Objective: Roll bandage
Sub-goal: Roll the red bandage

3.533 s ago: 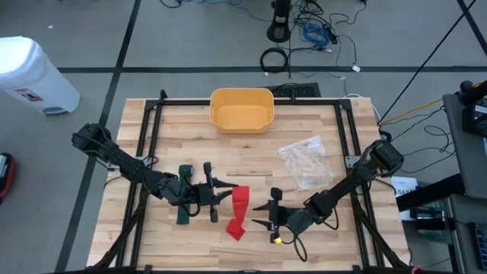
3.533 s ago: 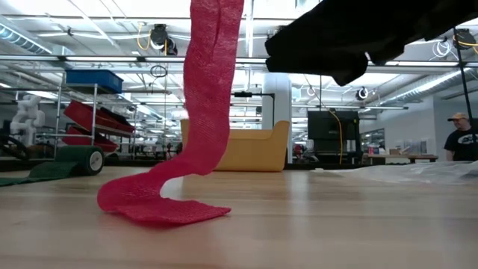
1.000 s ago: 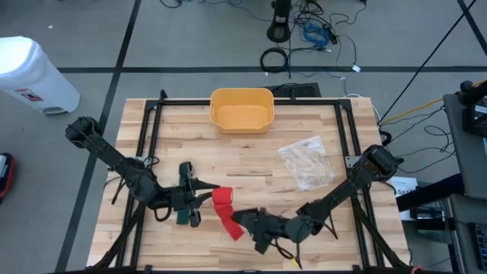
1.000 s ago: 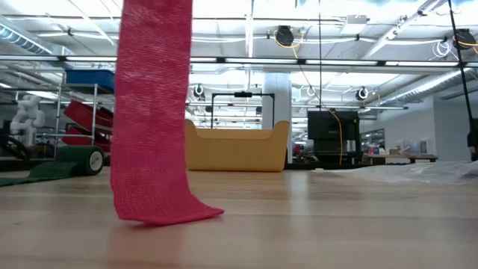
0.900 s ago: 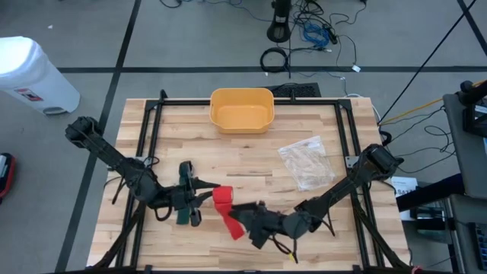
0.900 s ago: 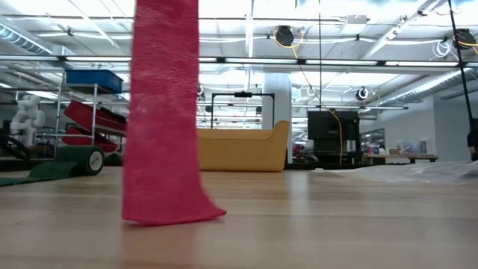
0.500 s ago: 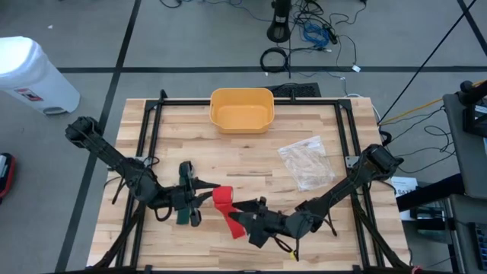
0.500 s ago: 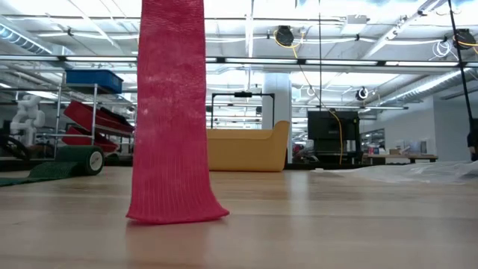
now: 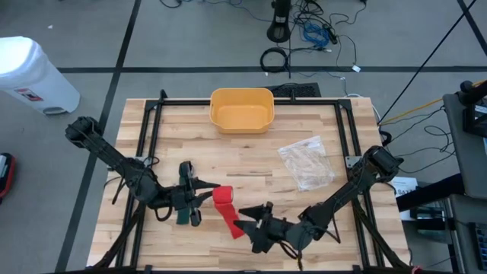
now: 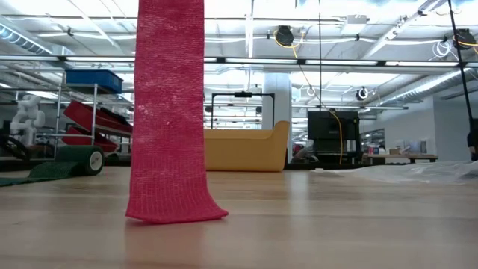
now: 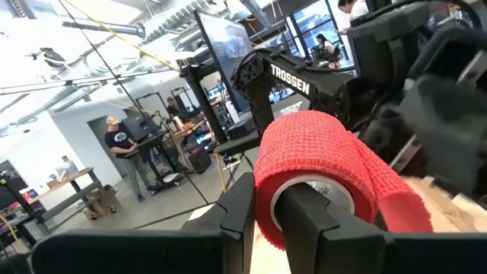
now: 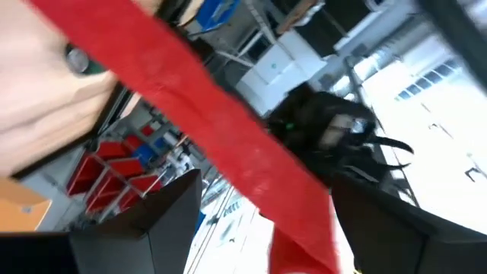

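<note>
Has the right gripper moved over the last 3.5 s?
Yes. In the high view the right gripper has gone leftward and higher above the table, away from the clear plastic bag, and now sits open at the red bandage's loose tail.

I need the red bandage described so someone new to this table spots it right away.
Start at the yellow bin at the far edge of the wooden table, then come toward the near edge, between the two arms. The left gripper holds the red bandage roll, its loose tail hanging down to the wood. A dark green bandage lies beside it; this one is bright red.
</note>
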`<state>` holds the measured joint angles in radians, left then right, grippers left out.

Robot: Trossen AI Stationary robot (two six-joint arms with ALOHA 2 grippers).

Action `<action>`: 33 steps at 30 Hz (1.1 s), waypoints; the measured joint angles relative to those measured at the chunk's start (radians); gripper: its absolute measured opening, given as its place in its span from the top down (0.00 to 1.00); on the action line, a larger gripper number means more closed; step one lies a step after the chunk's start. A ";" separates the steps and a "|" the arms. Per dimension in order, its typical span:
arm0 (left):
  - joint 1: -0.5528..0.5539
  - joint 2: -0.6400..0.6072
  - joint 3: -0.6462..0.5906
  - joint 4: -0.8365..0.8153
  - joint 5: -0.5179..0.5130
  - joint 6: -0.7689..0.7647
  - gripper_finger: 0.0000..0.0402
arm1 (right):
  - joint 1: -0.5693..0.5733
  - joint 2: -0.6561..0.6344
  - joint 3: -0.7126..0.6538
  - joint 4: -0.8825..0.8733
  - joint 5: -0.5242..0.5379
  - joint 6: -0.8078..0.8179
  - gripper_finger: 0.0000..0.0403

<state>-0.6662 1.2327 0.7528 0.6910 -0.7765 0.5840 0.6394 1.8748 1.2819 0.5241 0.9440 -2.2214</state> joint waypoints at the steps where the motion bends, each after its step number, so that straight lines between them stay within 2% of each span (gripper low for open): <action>1: 0.000 0.000 0.000 0.000 0.000 -0.001 0.86 | -0.011 0.000 0.000 -0.007 0.001 -0.009 0.31; 10: 0.000 0.000 0.000 0.000 0.000 -0.001 0.86 | -0.061 0.007 0.000 0.023 -0.009 -0.051 0.31; 18: 0.003 0.000 0.000 0.000 0.000 -0.002 0.86 | -0.052 0.007 0.000 0.089 -0.140 -0.012 0.32; 23: 0.005 0.000 0.000 0.000 0.000 -0.002 0.86 | -0.056 0.007 0.000 0.131 -0.137 0.036 0.40; 33: 0.006 0.000 0.000 0.000 0.000 -0.003 0.86 | -0.057 0.007 0.000 0.088 -0.140 0.043 0.63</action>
<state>-0.6605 1.2331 0.7528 0.6907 -0.7765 0.5814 0.5829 1.8820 1.2819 0.6119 0.8039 -2.1784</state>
